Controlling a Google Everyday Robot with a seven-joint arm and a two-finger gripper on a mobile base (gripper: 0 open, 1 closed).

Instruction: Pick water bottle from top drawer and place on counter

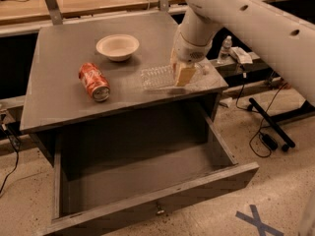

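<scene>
The water bottle (156, 76), clear and ribbed, lies on its side on the grey counter (64, 48) near its front right edge. My gripper (183, 73) is at the bottle's middle, its tan fingers (185, 73) closed around it. The white arm comes down from the upper right. The top drawer (147, 181) stands pulled open below the counter, with nothing showing inside; its small knob (159, 210) is at the front panel's centre.
A red soda can (94, 81) lies on its side on the counter's left part. A white bowl (117, 46) sits behind it. A small clear bottle (225, 49) stands on a ledge at the right. Cables and a blue floor cross (256, 219) lie right.
</scene>
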